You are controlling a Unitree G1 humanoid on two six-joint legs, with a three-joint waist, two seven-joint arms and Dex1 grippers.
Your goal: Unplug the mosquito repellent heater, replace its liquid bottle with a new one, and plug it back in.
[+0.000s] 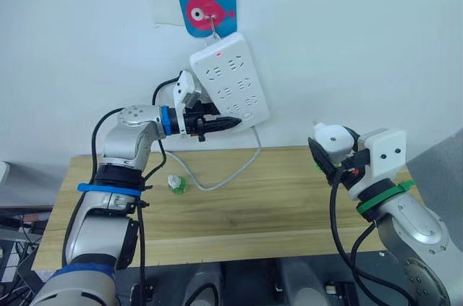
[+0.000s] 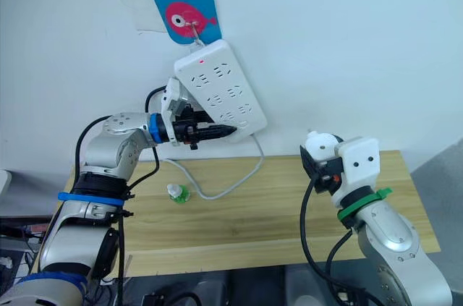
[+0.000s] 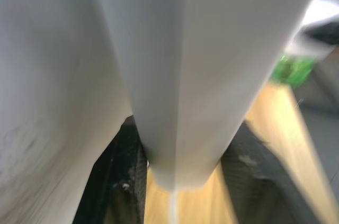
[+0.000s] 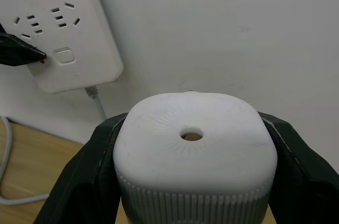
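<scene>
Left eye view: right gripper [image 1: 327, 155] around heater [image 1: 331, 139].

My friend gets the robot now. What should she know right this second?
Right pincer: shut on the heater, held up over the table's right side, unplugged.
Left pincer: opening at the lower edge of the power strip hanging on the wall, letting go of it.
A small green bottle stands on the table by the cable.
Done: heater is out of the strip.
Left: whether the bottle swap is done cannot be told; the heater must still be plugged back in.
</scene>
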